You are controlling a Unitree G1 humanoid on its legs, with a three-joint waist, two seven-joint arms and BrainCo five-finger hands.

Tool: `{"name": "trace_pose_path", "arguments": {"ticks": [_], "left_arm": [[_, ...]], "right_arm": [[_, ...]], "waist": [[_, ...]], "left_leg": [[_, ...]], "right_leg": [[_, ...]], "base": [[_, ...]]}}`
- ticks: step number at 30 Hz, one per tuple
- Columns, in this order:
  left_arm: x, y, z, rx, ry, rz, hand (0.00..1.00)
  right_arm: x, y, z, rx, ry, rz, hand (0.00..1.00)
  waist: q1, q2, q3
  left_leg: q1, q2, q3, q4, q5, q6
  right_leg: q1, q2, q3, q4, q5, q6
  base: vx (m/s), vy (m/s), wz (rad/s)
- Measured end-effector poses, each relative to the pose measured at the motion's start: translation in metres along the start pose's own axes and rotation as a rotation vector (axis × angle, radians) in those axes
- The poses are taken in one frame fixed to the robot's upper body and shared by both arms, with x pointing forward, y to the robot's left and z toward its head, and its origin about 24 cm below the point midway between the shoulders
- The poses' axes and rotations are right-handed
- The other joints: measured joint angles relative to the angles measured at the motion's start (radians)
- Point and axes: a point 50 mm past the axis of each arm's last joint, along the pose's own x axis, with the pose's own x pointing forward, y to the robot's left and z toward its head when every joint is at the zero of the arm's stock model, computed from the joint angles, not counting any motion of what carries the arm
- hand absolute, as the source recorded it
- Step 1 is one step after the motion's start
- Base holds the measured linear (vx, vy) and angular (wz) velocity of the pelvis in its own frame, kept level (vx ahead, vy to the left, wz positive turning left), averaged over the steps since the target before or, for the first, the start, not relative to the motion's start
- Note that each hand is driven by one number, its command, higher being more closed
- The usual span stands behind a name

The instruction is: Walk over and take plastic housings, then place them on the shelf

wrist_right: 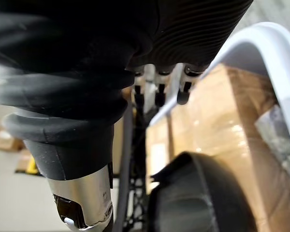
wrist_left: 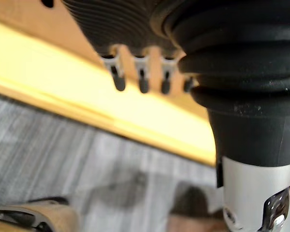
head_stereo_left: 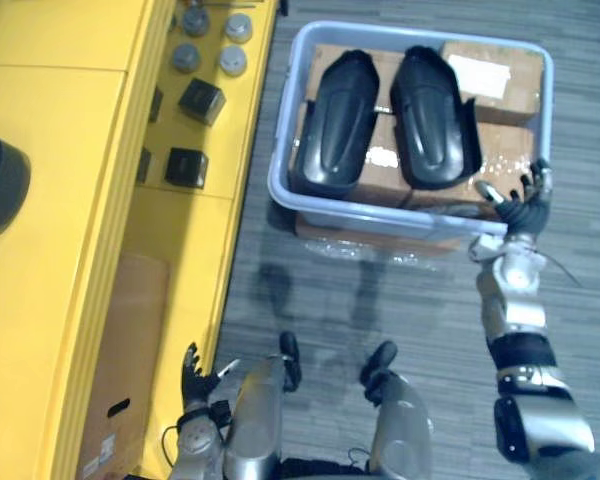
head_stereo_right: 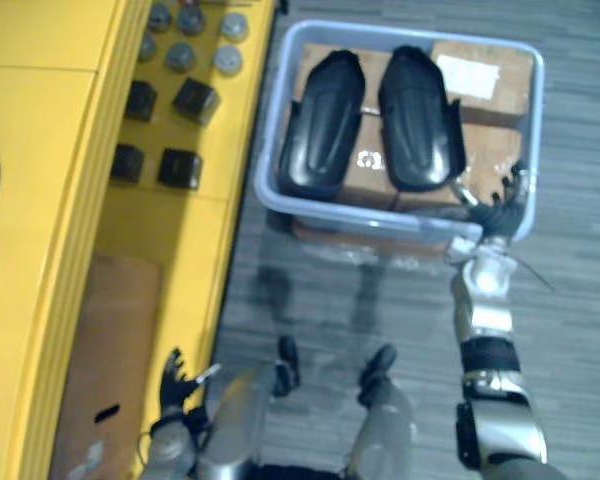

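Two plastic housings (head_stereo_left: pixel 338 120) lay in the pale bin (head_stereo_left: pixel 420 30) at twelve o'clock.
Glossy black, long and domed, they sat side by side on cardboard boxes (head_stereo_left: pixel 500 80); the right hand (head_stereo_left: pixel 520 200), fingers spread, reached the bin's five o'clock corner; the left hand (head_stereo_left: pixel 195 385) hung loosely open at seven o'clock.

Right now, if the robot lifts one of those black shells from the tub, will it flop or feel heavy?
Probably stiff: the right housing keeps its moulded curved shape lying on the cardboard boxes. It is likely light for its size, since its edge looks thin-walled. Its glossy, rounded surface may be slippery.
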Motion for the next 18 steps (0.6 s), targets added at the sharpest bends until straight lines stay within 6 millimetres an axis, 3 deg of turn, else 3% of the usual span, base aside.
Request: {"name": "trace_pose_path", "arguments": {"ticks": [5,9,14,18], "left_arm": [[-0.009,0.006,0.0,-0.002,-0.018,0.001,0.0],[-0.013,0.01,-0.007,0.025,0.027,-0.007,0.0],[-0.016,0.004,-0.011,0.067,0.059,-0.062,0.0],[-0.015,0.003,-0.009,0.071,0.057,-0.073,0.0]], "right_arm": [[-0.048,-0.003,-0.025,-0.032,0.051,-0.002,0.0],[-0.073,-0.035,-0.047,-0.09,0.149,-0.064,0.0],[-0.071,-0.043,-0.051,-0.124,0.17,-0.055,0.0],[-0.025,-0.037,-0.045,-0.174,0.19,-0.078,0.0]], "waist": [[-0.013,-0.06,-0.047],[-0.032,-0.092,-0.115],[-0.046,-0.09,-0.149],[-0.016,-0.076,-0.139]], "left_leg": [[0.076,0.018,0.036,-0.069,0.013,-0.021],[0.141,0.028,0.052,-0.084,0.013,-0.023],[0.152,0.037,0.041,-0.057,0.009,-0.029],[0.079,0.047,0.016,-0.033,-0.004,-0.044]], "right_leg": [[0.059,0.042,0.013,-0.086,0.021,-0.007],[0.119,0.065,0.033,-0.116,0.027,-0.005],[0.139,0.071,0.037,-0.116,0.028,-0.006],[0.073,0.071,0.022,-0.098,0.028,-0.012]], "base": [[0.06,-0.032,-0.24],[0.09,-0.035,-0.19],[0.0,0.008,-0.09],[-0.15,0.021,0.08]]}}
